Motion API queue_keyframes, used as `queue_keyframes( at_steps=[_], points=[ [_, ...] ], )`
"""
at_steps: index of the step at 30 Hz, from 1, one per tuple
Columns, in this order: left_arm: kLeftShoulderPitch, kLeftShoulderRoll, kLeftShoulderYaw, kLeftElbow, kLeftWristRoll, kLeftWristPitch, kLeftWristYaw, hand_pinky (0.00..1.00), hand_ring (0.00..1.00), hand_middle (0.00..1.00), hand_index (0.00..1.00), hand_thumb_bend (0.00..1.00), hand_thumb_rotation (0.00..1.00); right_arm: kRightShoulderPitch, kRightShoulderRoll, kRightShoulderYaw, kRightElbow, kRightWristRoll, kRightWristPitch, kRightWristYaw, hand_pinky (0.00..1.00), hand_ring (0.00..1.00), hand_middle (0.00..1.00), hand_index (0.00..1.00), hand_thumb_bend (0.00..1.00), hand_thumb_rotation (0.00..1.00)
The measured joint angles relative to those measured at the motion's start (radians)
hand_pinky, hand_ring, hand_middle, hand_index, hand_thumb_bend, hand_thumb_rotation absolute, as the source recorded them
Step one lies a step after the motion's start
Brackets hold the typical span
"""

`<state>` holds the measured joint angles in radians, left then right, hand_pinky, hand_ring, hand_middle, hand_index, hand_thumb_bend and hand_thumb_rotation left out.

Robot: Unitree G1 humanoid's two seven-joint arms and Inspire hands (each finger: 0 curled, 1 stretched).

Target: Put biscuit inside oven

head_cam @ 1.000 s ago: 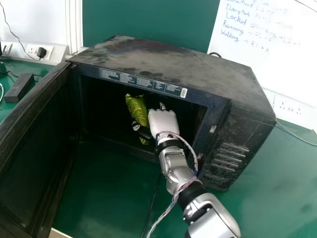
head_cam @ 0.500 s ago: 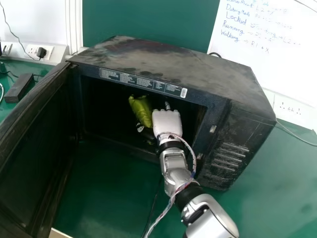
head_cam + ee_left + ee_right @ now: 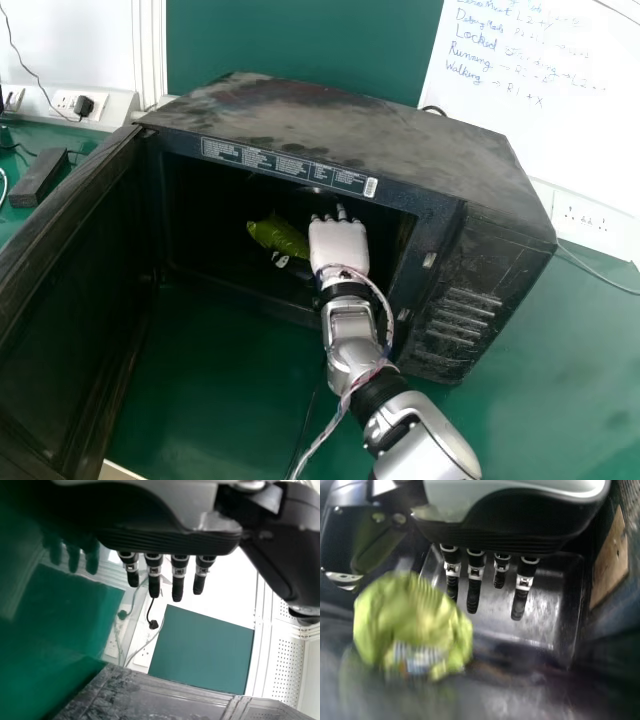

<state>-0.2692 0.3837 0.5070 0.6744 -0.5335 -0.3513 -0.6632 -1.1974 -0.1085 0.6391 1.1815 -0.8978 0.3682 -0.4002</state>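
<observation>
Inside the oven (image 3: 345, 120), one biscuit (image 3: 280, 238): green packet, at the thumb side of my right hand (image 3: 338, 247), slanting well over. Change noted: from near upright to leaning, then to this flatter lie, while my hand has hardly shifted. Right hand: fingers (image 3: 474, 592) straight and slightly apart, curled round nothing; whether the packet still touches my thumb, I cannot tell. Left hand (image 3: 170, 540): idle, fingers extended, above the oven top. Door (image 3: 65, 330): open. Meaning for the task: release looks under way or done; remaining, I judge, a careful withdrawal without dragging the packet out.
</observation>
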Motion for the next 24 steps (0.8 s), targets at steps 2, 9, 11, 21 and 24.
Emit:
queue_keyframes(
  at_steps=[2, 9, 11, 21, 24],
  points=[
    [0.000, 0.000, 0.000, -0.001, 0.000, 0.001, 0.004, 0.98, 0.96, 0.96, 1.00, 0.35, 0.95, 0.003, 0.001, -0.006, -0.037, 0.008, 0.014, 0.003, 0.63, 0.75, 0.81, 0.78, 0.93, 0.49],
    [0.000, -0.002, -0.003, -0.003, 0.001, 0.000, 0.010, 0.99, 0.96, 0.96, 1.00, 0.34, 0.97, 0.091, -0.007, -0.015, -0.253, 0.012, 0.087, 0.060, 0.66, 0.79, 0.83, 0.80, 0.94, 0.53],
    [0.000, -0.002, -0.003, -0.004, 0.001, 0.001, 0.011, 0.99, 0.96, 0.97, 1.00, 0.34, 0.99, 0.139, -0.021, -0.021, -0.361, 0.008, 0.121, 0.103, 0.68, 0.80, 0.84, 0.82, 0.94, 0.55],
    [-0.003, -0.002, -0.004, 0.003, 0.001, -0.001, 0.009, 0.99, 0.96, 0.97, 1.00, 0.34, 1.00, 0.354, -0.083, -0.044, -0.803, -0.026, 0.224, 0.312, 0.74, 0.83, 0.87, 0.88, 0.91, 0.61],
    [-0.004, -0.001, -0.003, 0.005, 0.001, -0.001, 0.007, 0.99, 0.96, 0.97, 1.00, 0.34, 1.00, 0.393, -0.089, -0.048, -0.875, -0.038, 0.238, 0.356, 0.73, 0.82, 0.86, 0.88, 0.90, 0.60]
  ],
)
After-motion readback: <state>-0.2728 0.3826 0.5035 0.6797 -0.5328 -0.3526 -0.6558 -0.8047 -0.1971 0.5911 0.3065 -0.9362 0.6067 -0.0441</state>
